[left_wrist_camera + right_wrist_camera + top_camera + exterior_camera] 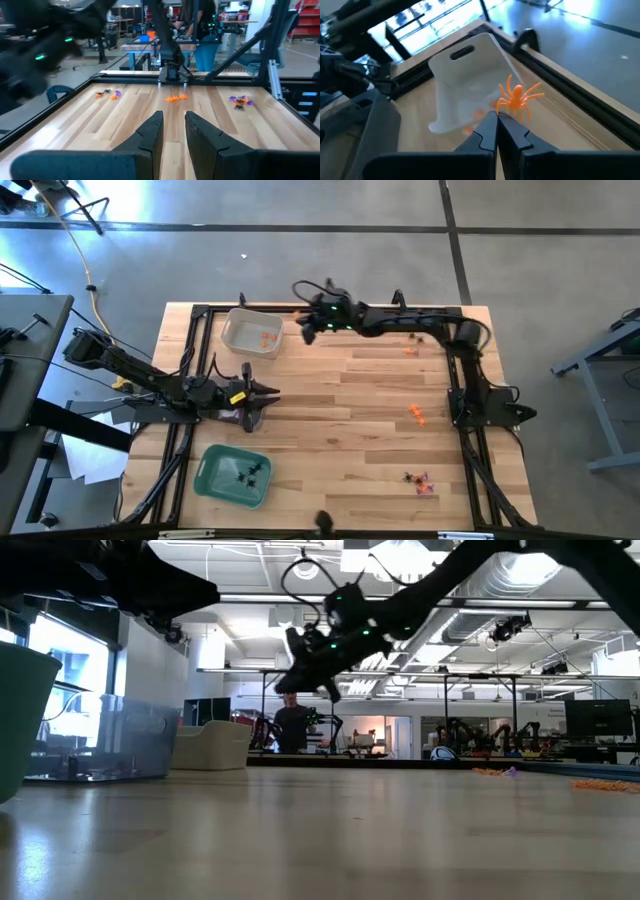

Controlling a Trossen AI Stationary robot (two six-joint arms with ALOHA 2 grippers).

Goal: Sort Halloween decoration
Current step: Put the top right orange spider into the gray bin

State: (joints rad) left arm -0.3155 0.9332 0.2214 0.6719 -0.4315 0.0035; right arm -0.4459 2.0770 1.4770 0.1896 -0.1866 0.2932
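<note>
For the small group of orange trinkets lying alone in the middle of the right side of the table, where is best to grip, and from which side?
Probably from straight above. The orange trinkets lie flat and low on the wooden table, with bare wood all around, so nothing blocks a descent. Close the jaws across one piece's thicker middle rather than its thin ends; finer shape cannot be made out.

Trinkets (417, 414) right — trays (251, 333) left, on table (340, 440).

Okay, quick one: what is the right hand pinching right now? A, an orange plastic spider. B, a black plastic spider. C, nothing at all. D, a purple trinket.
A: in the right wrist view the right hand is closed on a small orange plastic spider, held beside the whitish-grey plastic bin.
</note>
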